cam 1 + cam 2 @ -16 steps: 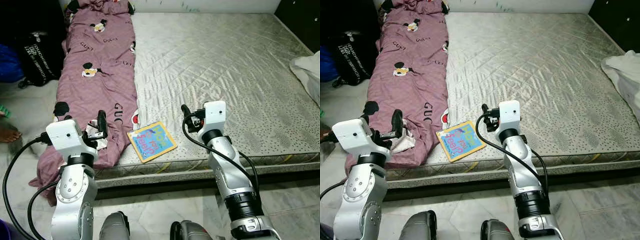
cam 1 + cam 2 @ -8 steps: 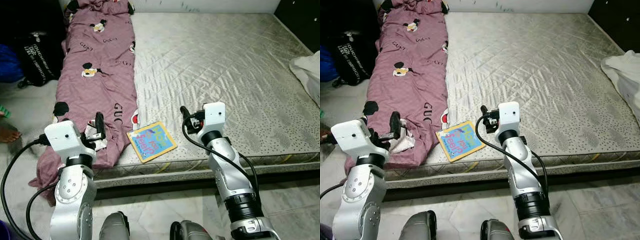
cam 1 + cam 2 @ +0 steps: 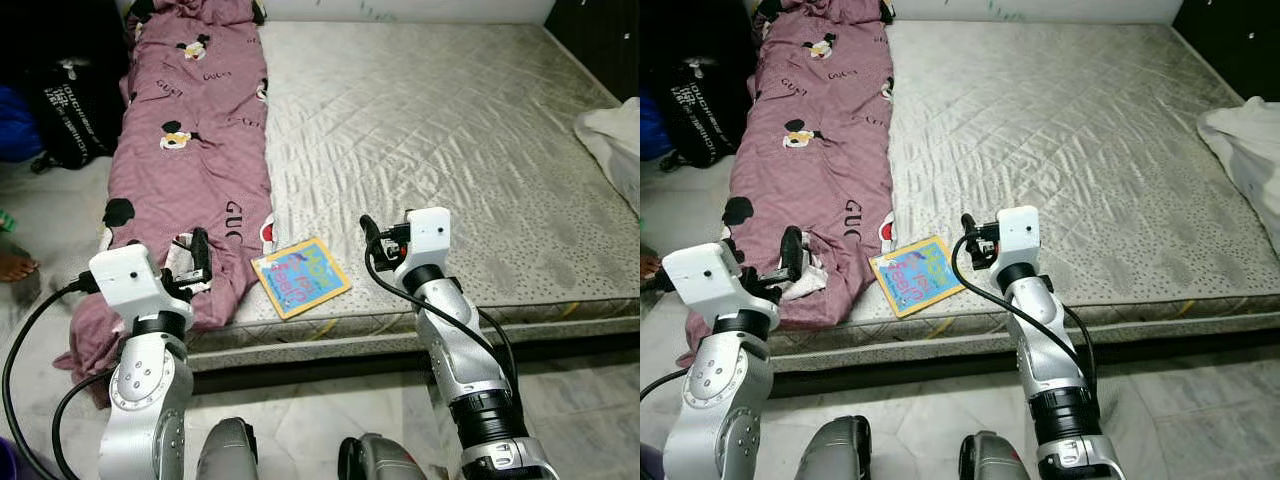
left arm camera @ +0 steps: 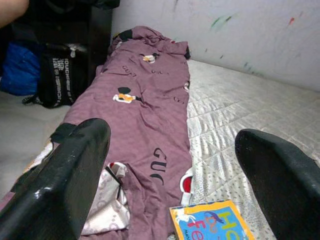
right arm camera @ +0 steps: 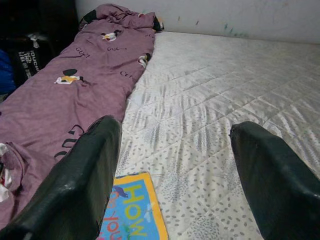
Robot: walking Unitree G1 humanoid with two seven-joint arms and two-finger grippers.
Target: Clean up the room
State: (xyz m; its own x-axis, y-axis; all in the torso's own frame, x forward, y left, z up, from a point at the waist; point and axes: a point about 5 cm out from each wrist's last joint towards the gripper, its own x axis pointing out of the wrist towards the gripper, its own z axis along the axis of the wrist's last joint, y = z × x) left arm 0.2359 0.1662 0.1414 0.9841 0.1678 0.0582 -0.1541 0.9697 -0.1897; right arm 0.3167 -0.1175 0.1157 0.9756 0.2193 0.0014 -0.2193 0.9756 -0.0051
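Note:
A colourful picture book point(image 3: 300, 277) with a yellow border lies flat near the front edge of the grey mattress point(image 3: 440, 130). Along the mattress's left side stretches a purple cartoon-print blanket point(image 3: 190, 130). My left gripper point(image 3: 197, 258) hovers open above the blanket's near end, left of the book point(image 4: 210, 222). My right gripper point(image 3: 372, 240) is held open well above the mattress, to the right of the book point(image 5: 132, 212). Neither holds anything.
A black bag point(image 3: 68, 110) and something blue stand on the floor left of the bed. White cloth point(image 3: 615, 140) lies at the mattress's right edge. A person's foot point(image 3: 12, 266) shows at the far left. Tiled floor runs in front of the bed.
The whole view has shifted slightly, so the camera moved. Both grippers stay open at roughly the same spots beside the book.

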